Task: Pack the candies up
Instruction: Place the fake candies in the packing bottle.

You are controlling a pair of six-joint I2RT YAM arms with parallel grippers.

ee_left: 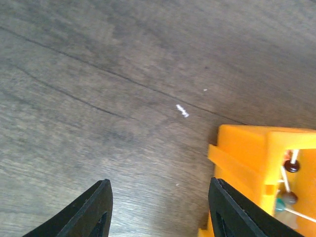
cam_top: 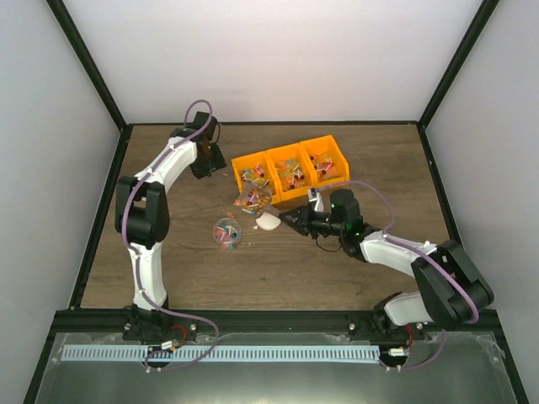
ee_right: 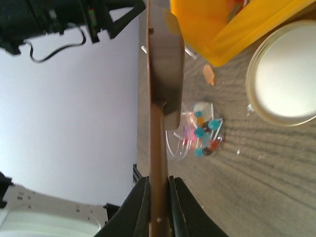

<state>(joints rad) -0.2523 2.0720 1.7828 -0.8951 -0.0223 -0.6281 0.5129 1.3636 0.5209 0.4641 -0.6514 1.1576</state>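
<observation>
Candies (cam_top: 290, 172) in mixed colours fill the three compartments of the orange bin (cam_top: 327, 146). More candies (cam_top: 225, 233) lie in a small clear jar (ee_right: 174, 144) on the table, and others are in the bowl of a scoop held up near the bin's front left corner. My left gripper (cam_top: 205, 164) hangs open over bare wood just left of the bin (ee_left: 256, 158), with nothing between its fingers (ee_left: 96, 210). My right gripper (ee_right: 158, 197) is shut on the handle of the brown scoop (ee_right: 160, 89), whose bowl points toward that corner of the bin.
A round cream lid (cam_top: 268, 221) lies beside the scoop, between the jar and the bin (ee_right: 222, 24). In the right wrist view the lid (ee_right: 284, 79) is at the right, with one loose candy (ee_right: 209, 75) on the wood near the bin. Black frame posts edge the table.
</observation>
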